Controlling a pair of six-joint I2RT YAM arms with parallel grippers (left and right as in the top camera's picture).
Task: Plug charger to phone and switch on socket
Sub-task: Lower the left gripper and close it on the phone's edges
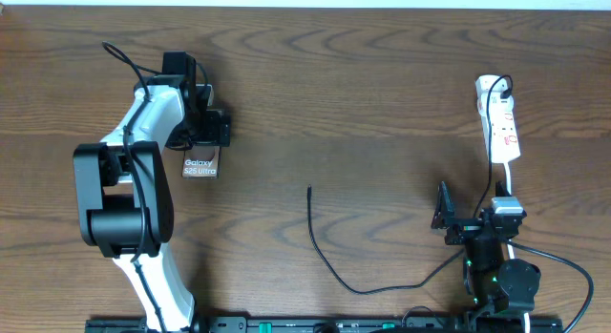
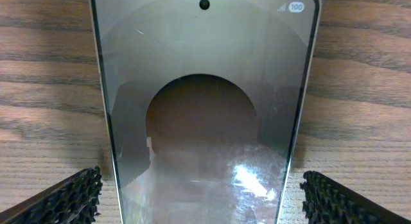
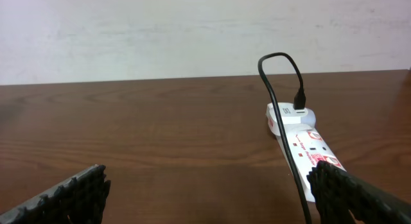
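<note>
Left wrist showed the left claw (image 2: 200, 198) spread wide astride the phone (image 2: 204, 89), apparently poised to steady it, while the right claw (image 3: 212, 195), likewise parted and empty, faced the socket (image 3: 302, 144).

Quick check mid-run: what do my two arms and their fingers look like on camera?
Left arm: white shells, black joints, thin black cable along it. Right arm: mostly black, grey wrist block, green lights near its base. Fingers on both: black, knobbly-textured pads.
</note>
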